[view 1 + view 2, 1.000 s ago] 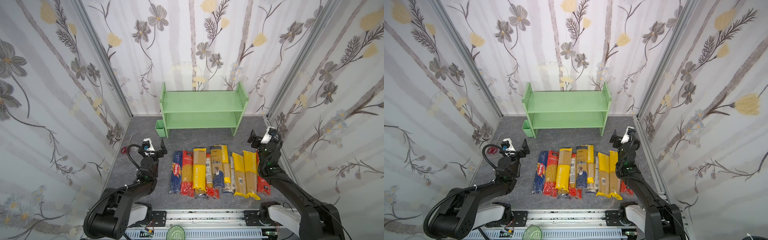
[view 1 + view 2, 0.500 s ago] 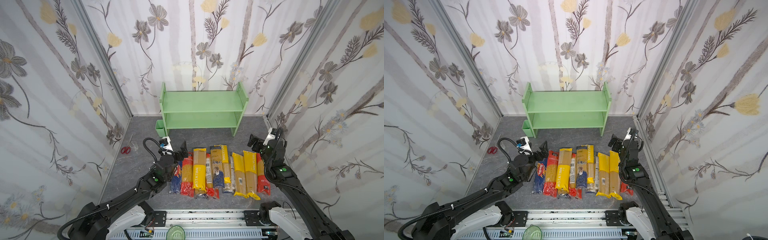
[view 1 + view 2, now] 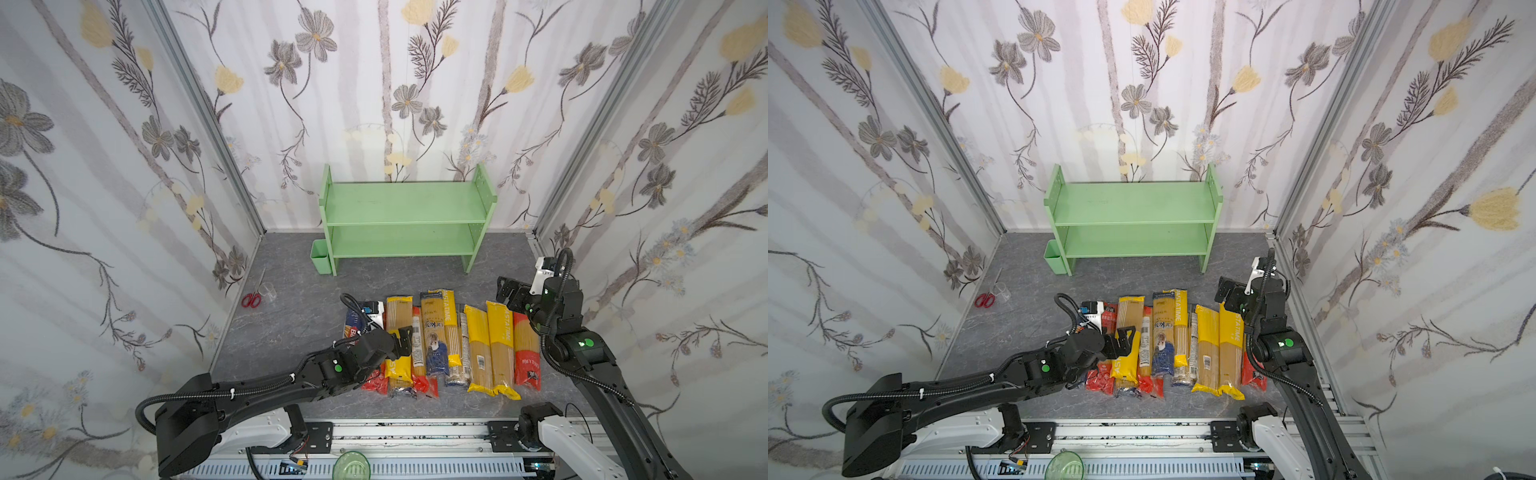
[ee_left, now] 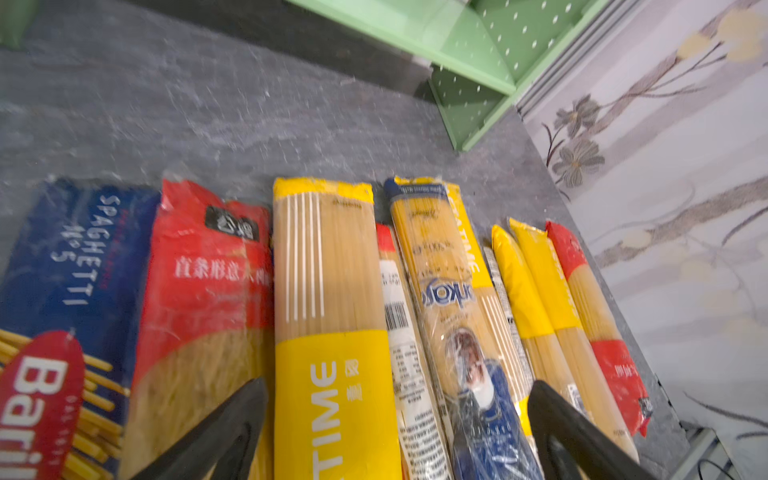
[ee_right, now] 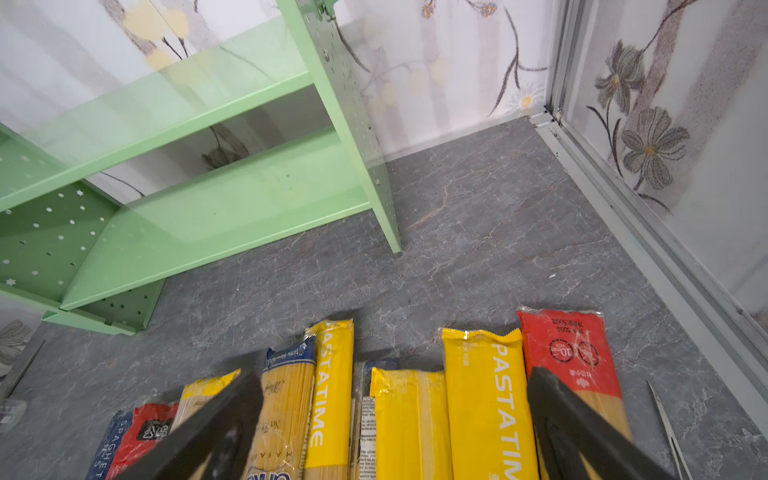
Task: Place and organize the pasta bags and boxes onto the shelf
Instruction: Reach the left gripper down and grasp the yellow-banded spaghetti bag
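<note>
Several pasta packs (image 3: 440, 336) lie side by side on the grey floor in front of the light green shelf (image 3: 405, 203), whose two tiers hold nothing. A dark blue Barilla box (image 4: 62, 266) ends the row on the left and a red-ended bag (image 5: 561, 353) ends it on the right. My left gripper (image 3: 405, 338) hovers open over the row's left part, its jaws spanning a yellow-labelled pack (image 4: 328, 291) and a navy-labelled one (image 4: 449, 291). My right gripper (image 3: 505, 291) hangs open above the far ends of the right-hand packs, holding nothing.
A small green cup (image 3: 321, 257) stands against the shelf's left leg. Red-handled scissors (image 3: 251, 299) and a small clear cup (image 3: 269, 291) lie near the left wall. A thin metal tool (image 5: 669, 424) lies right of the row. Walls close in on three sides.
My left arm has swung from the floor left of the row to above the row's left packs. The right gripper has come slightly nearer and lower. Both stayed open.
</note>
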Robot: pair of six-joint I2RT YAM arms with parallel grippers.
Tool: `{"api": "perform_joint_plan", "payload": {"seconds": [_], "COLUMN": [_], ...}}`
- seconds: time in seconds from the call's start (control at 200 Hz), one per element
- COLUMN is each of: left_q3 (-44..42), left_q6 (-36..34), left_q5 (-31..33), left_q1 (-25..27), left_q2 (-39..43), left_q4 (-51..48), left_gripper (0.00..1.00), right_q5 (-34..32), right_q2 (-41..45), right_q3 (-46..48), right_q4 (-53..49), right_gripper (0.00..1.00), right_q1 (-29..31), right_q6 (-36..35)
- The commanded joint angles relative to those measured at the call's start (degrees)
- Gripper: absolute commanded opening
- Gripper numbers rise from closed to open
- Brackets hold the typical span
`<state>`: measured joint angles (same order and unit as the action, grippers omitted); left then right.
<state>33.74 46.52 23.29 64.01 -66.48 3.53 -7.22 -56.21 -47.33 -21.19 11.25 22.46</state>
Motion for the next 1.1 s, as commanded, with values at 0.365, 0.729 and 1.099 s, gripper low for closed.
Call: {"api": "perform_joint_plan", "payload": {"seconds": [0.365, 0.729, 1.099], "left_q3": [2.9, 6.7, 7.5], "left_q6": [7.0, 6.8, 6.4], "left_q5": [-1.7, -5.4, -5.5], "left_q1": [3.2, 3.2, 3.1], "left_q2": [-11.7, -21.4, -21.5], "left_q4": [-2.5, -3.5, -6.2], "left_gripper": [1.00, 0.94, 0.64], "right_q5": [4.6, 4.8, 6.2], "right_q2": [-1.0, -0.7, 0.8], "right_q3": [2.8, 3.7, 5.9], "right_q4": [0.6, 0.5, 0.8], "right_gripper": [1.00, 1.00, 1.00], "right_q1": [0.2, 0.2, 0.2], "right_q6": [0.1, 0.1, 0.7]}}
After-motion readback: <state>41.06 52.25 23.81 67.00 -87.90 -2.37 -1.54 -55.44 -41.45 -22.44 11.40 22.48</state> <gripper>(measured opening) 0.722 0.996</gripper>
